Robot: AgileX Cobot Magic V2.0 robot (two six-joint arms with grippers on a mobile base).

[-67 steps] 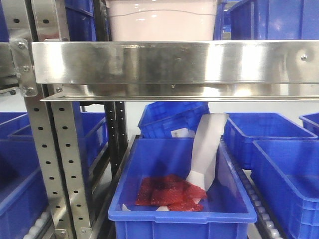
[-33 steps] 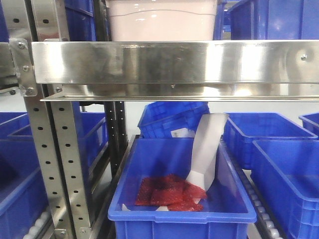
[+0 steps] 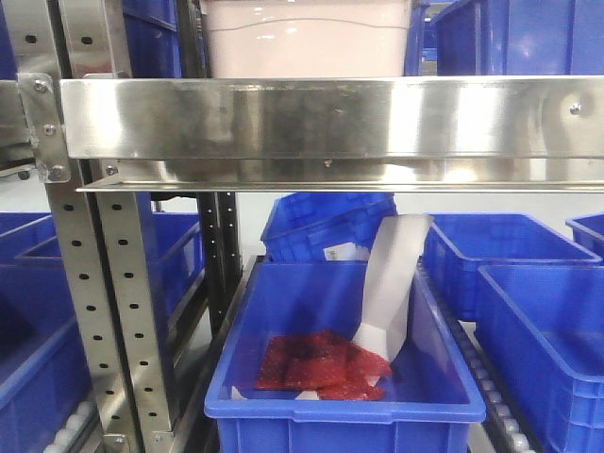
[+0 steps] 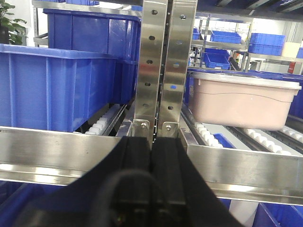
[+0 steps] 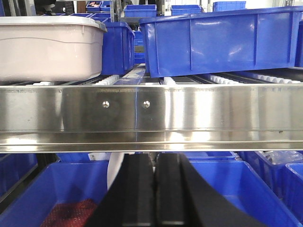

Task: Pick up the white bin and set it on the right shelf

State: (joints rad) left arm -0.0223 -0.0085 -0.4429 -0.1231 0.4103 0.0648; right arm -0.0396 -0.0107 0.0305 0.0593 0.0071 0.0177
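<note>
White bin (image 4: 241,99) sits up-right of left gripper (image 4: 152,156), up-left of right gripper (image 5: 154,187); both clenched, empty; bin betw. them, neither clearly nearer.

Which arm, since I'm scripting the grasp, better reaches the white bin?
Probably right: the right end effector faces only the shelf rail, white bin up-left; the left end effector faces an upright.

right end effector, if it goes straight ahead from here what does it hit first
Most likely the stainless front rail of the right shelf, which fills the view just beyond the shut right end effector. Depth is unclear; the white bin sits higher and left.
</note>
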